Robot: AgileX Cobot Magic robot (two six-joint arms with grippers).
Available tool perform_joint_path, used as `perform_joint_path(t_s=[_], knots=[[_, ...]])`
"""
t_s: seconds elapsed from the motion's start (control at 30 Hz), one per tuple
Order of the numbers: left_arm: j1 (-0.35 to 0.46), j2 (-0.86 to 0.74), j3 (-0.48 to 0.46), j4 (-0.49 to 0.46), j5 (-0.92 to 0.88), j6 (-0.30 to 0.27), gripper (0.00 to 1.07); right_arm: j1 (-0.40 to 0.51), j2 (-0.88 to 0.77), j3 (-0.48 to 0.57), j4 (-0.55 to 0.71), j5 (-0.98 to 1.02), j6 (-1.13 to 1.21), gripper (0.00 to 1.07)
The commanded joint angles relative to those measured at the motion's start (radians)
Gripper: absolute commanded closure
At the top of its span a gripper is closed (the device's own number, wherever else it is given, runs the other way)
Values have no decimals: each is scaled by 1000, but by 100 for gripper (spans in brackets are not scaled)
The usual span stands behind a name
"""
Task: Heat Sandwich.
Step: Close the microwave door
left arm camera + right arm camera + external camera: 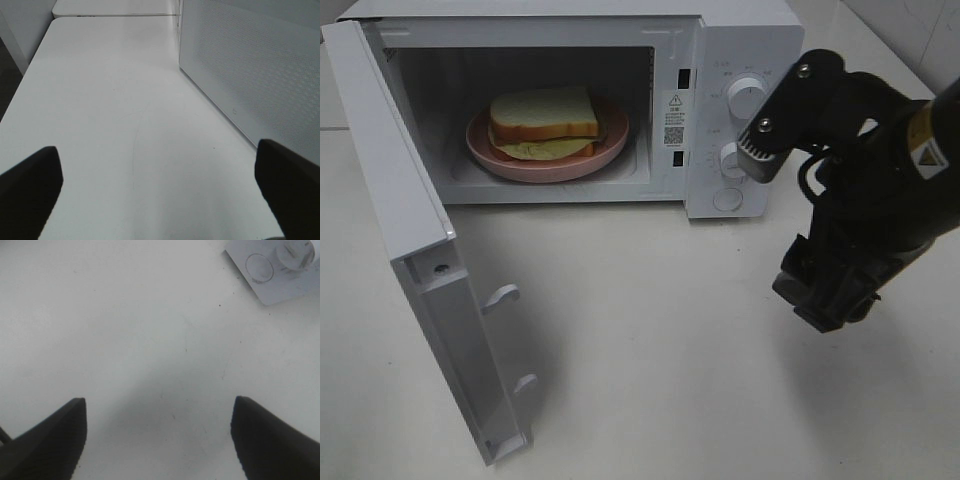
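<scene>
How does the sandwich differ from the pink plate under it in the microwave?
The sandwich is square, white bread with tan crust; the plate is round and pink. The sandwich lies on top, while the plate sits on the microwave floor. The plate is wider, its rim showing around the sandwich. Both are inside the microwave, whose door stands open.

Bright, diffuse light leaves soft shadows on the white table [650, 340], and both wrist views look slightly blurred.

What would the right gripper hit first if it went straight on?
Probably the bare table: the right gripper aims down at it, nothing sits between its jaws, and the microwave stands off to one side.
</scene>
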Motion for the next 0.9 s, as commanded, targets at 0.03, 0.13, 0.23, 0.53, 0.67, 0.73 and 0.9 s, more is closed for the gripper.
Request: perform_joint_path(t_s=[0.03,0.13,0.23,0.53,0.67,0.73,0.9], knots=[[1,-27,3,-6,-9,-1,1,-3,-66,29,-2,44,75,31],[1,-27,3,-6,-9,-1,1,-3,-105,34,-2,103,130,31],[1,-27,3,-6,-9,-1,1,-3,-140,34,-2,198,163,31],[1,-27,3,-6,-9,-1,1,-3,-213,34,10,339,182,31],[1,-27,3,-6,-9,-1,1,-3,-250,36,49,397,182,31],[1,-27,3,-6,-9,-1,1,-3,-263,36,55,409,182,31],[1,-27,3,-6,-9,-1,1,-7,-361,36,62,445,182,31]])
